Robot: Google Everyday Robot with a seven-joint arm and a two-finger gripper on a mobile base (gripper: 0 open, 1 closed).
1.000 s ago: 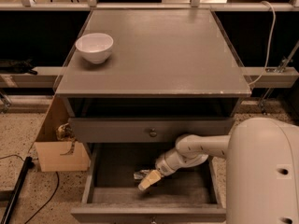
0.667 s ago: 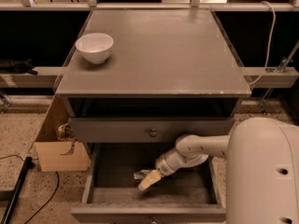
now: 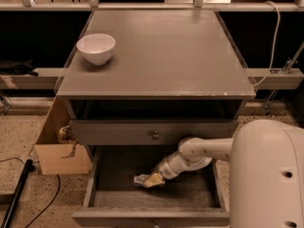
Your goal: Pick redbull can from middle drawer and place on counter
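Note:
The middle drawer [image 3: 194,194] is pulled open at the bottom of the camera view and shows its grey floor. My arm reaches down into it from the right. My gripper [image 3: 149,179], with yellowish tips, sits low over the drawer floor left of centre. A small silvery shape [image 3: 140,178] lies right at the gripper's tip. It looks like the redbull can, mostly hidden by the gripper. I cannot tell whether it is held. The counter [image 3: 161,51] is the grey top of the cabinet above.
A white bowl [image 3: 96,47] stands on the counter's left side. The upper drawer [image 3: 109,133] is slightly out, its knob above my arm. A cardboard box [image 3: 61,153] stands left of the cabinet. My white body [image 3: 268,175] fills the lower right.

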